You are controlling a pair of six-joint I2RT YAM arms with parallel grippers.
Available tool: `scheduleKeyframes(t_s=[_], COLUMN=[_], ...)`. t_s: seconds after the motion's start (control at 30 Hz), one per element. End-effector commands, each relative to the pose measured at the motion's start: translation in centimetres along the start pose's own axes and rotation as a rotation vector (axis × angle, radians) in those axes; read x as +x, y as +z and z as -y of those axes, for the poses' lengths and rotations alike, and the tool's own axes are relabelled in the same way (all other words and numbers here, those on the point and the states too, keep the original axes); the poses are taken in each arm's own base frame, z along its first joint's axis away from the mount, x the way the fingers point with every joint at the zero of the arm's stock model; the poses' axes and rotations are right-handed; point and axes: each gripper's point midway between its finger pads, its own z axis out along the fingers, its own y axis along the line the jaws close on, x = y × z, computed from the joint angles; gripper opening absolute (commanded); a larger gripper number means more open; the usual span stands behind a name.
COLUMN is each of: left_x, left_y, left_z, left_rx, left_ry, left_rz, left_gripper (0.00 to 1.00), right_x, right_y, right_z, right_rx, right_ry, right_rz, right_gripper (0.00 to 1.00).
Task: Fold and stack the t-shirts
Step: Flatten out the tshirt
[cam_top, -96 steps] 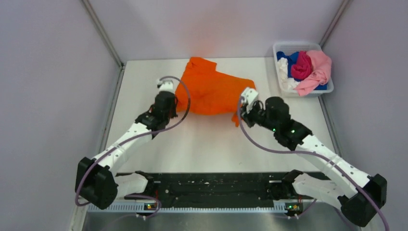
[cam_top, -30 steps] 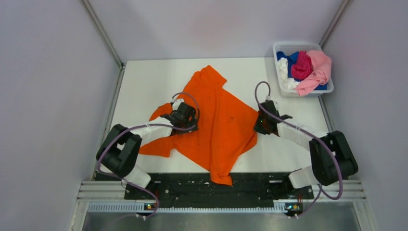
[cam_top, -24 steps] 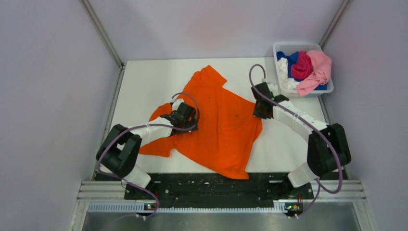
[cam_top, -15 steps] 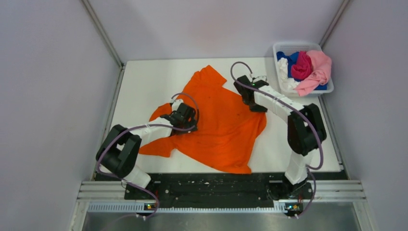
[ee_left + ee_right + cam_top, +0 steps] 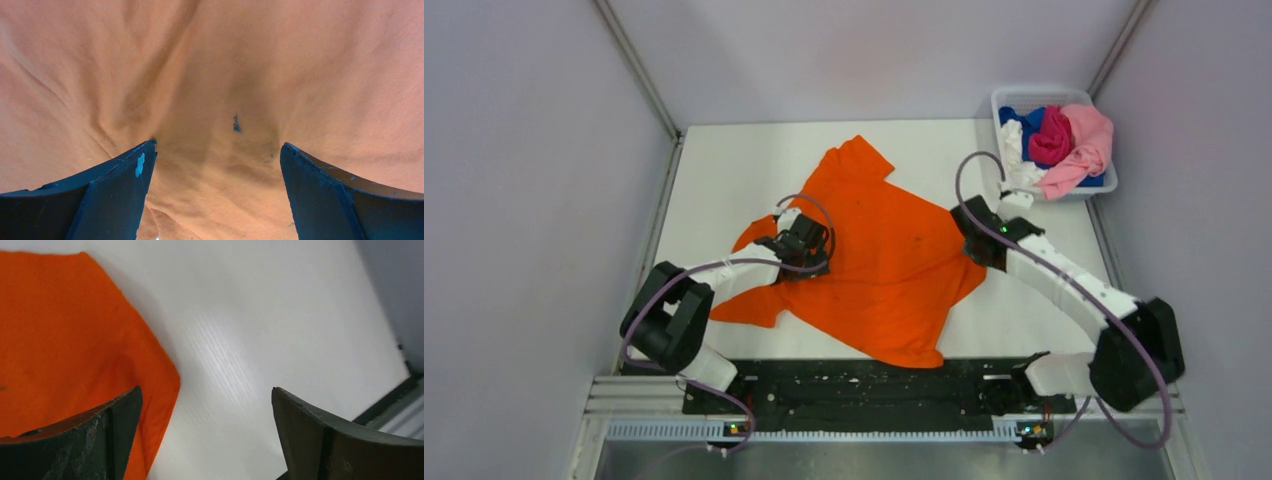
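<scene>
A bright orange t-shirt (image 5: 884, 260) lies spread out and rumpled on the white table (image 5: 724, 170), with one sleeve towards the far side and one at the left. My left gripper (image 5: 809, 248) stands open right over its left part. In the left wrist view orange cloth (image 5: 225, 75) fills the space between the spread fingers (image 5: 125, 185) of that gripper (image 5: 217, 150). My right gripper (image 5: 977, 250) is open at the shirt's right edge. The right wrist view shows this gripper (image 5: 206, 390) empty, the shirt's edge (image 5: 60, 340) by its left finger and bare table (image 5: 275, 315) between the jaws.
A white plastic bin (image 5: 1041, 92) at the far right corner holds a heap of t-shirts: pink (image 5: 1089, 135), magenta (image 5: 1052, 135), blue (image 5: 1024, 122) and white (image 5: 1016, 160). Grey walls close in both sides. A black rail (image 5: 864, 385) runs along the near edge.
My right gripper has opened and let go of the orange shirt, then swung from the far middle back to the shirt's right edge. The left gripper has opened and come down.
</scene>
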Motion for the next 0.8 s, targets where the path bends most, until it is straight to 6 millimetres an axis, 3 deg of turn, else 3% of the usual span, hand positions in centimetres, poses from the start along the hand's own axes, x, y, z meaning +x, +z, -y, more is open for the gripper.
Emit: scheduleKeyframes(t_s=[0.0,0.1,0.27,0.47,0.67,0.77], left_x=[-2.5,-2.6,-2.0,-2.0,-1.9,-2.0], left_y=[-1.1,-0.7,0.3,1.3,1.9,1.9], left_z=[1.1,1.6,2.7,3.2,2.5,2.8], left_rx=[0.029,0.036,0.062,0.055,0.010,0.022], left_ry=[-0.028,-0.026,-0.046,-0.063,-0.063,-0.066], left_rz=[0.065,0.062,0.010,-0.005,-0.013,-0.015], left_gripper=[0.99,0.99,0.99,0.99,0.99,0.99], right_x=[2.8,5.4,6.2,7.1,7.7,8.4], right_y=[-2.1,-3.1,-2.8,1.8,3.0,3.1], right_z=[-5.4,-6.0,-6.6,-6.1,-4.8,-5.7], right_rx=[-0.469,-0.620,-0.682,-0.473,-0.394,-0.438], right_ry=[0.208,0.275,0.306,0.356,0.329,0.310], right_rz=[-0.072,-0.126,-0.102,-0.162,-0.153,-0.182], right_gripper=[0.99,0.95,0.87,0.50,0.47,0.47])
